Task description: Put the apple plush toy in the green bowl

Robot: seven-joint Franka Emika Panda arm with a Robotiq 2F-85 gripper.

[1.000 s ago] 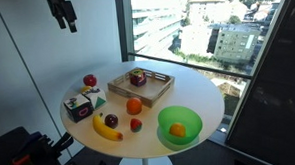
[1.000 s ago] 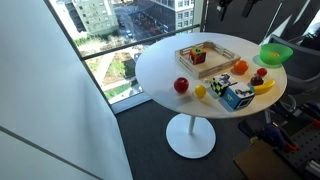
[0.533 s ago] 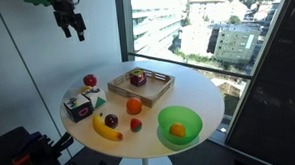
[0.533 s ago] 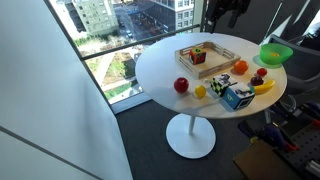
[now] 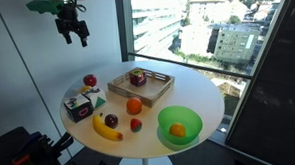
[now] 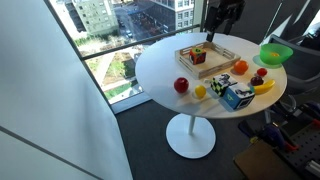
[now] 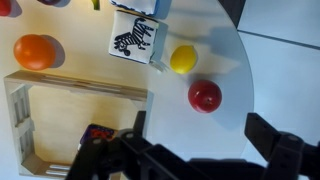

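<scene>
The apple plush toy (image 5: 89, 82) is a small bright-red ball near the table's edge, also seen in an exterior view (image 6: 181, 85) and in the wrist view (image 7: 205, 96). The green bowl (image 5: 190, 118) stands on the opposite side of the table and holds a small orange thing; it also shows in an exterior view (image 6: 276, 52). It is out of the wrist view. My gripper (image 5: 76, 33) hangs open and empty high above the table, apart from the apple. It also shows in an exterior view (image 6: 222, 17). In the wrist view the apple lies just ahead of my open fingers (image 7: 200, 138).
A wooden tray (image 5: 152, 92) holds a small colourful cube (image 5: 136, 78). A patterned cube (image 5: 80, 103), a banana (image 5: 108, 130), a plum (image 5: 111, 120), an orange-red fruit (image 5: 135, 106) and a yellow lemon (image 7: 183, 58) lie on the round white table (image 5: 193, 91). Windows stand behind.
My gripper has come down and moved toward the table, still open. Nothing on the table has moved.
</scene>
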